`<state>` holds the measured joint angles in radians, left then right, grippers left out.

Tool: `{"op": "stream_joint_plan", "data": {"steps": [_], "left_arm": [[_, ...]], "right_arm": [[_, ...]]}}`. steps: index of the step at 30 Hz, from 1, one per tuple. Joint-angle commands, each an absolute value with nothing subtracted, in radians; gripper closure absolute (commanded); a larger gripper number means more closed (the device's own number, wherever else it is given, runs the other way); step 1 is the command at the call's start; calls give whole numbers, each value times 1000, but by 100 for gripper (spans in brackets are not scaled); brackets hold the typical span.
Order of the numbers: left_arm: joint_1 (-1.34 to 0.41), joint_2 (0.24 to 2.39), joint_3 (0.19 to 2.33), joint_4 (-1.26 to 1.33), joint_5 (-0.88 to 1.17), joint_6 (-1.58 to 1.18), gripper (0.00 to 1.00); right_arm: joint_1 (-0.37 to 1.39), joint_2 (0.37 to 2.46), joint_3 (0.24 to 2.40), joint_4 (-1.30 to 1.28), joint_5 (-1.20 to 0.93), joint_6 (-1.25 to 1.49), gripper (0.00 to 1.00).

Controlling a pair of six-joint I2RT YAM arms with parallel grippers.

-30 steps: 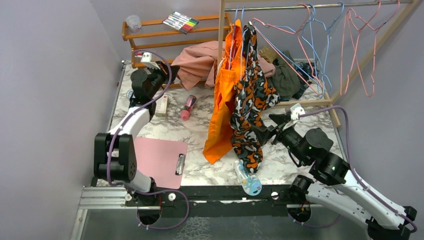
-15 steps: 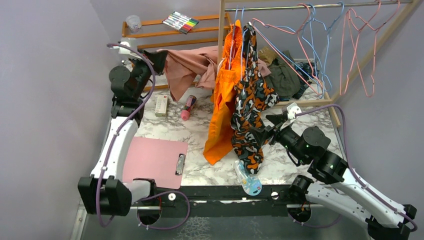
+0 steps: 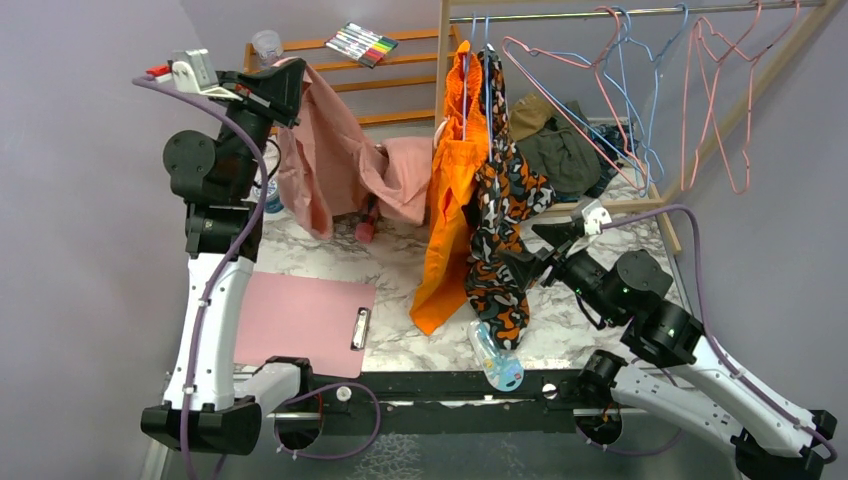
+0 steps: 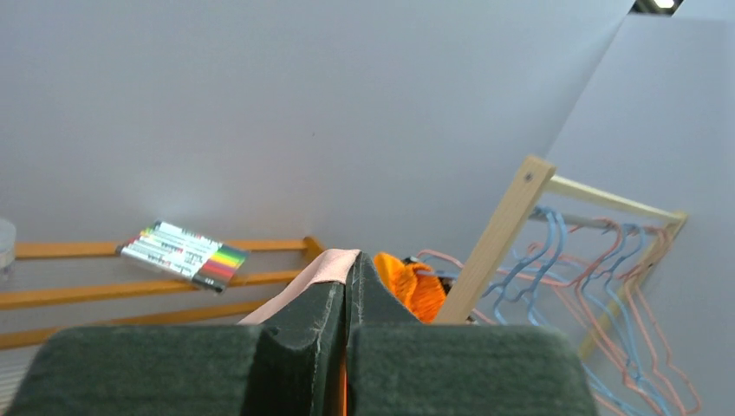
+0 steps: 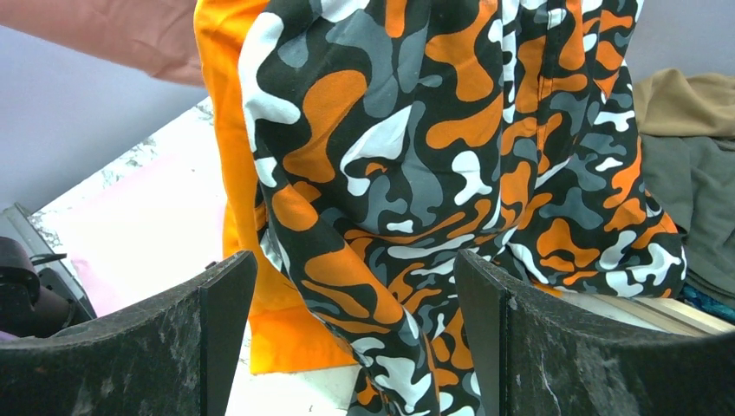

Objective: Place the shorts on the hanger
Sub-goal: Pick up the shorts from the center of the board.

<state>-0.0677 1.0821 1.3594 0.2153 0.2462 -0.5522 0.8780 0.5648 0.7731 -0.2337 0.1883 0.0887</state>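
Observation:
My left gripper (image 3: 287, 88) is raised high at the back left, shut on an edge of the dusty-pink shorts (image 3: 335, 170). They hang from it in a long drape, their far end against the orange garment. In the left wrist view the jaws (image 4: 347, 290) are pressed together with pink shorts fabric (image 4: 322, 269) pinched at the tips. A pink wire hanger (image 3: 688, 110) hangs on the metal rail at the back right, far from both grippers. My right gripper (image 3: 527, 262) is open beside the hanging camouflage garment (image 5: 416, 173), whose folds lie loose between the wide-apart fingers.
An orange garment (image 3: 445, 200) and the camouflage garment (image 3: 505, 200) hang mid-table on blue hangers. A pink clipboard (image 3: 305, 320) lies front left and a clear bottle (image 3: 495, 362) at the front edge. Olive clothes (image 3: 560, 150) are piled at the back right. A marker pack (image 3: 360, 43) sits on the wooden shelf.
My left arm has swung up and to the left, lifting the shorts off the back of the table into the air. The right arm has barely moved and stays open.

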Motion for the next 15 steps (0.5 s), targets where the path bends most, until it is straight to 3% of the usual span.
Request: {"op": "stream_joint_plan", "data": {"steps": [1, 15], "left_arm": [[-70, 1064, 1482, 236, 219, -619, 100], [-71, 1123, 1746, 260, 332, -820, 100]], "right_arm": [[885, 572, 809, -249, 150, 88, 14], [884, 603, 875, -259, 69, 49, 14]]}}
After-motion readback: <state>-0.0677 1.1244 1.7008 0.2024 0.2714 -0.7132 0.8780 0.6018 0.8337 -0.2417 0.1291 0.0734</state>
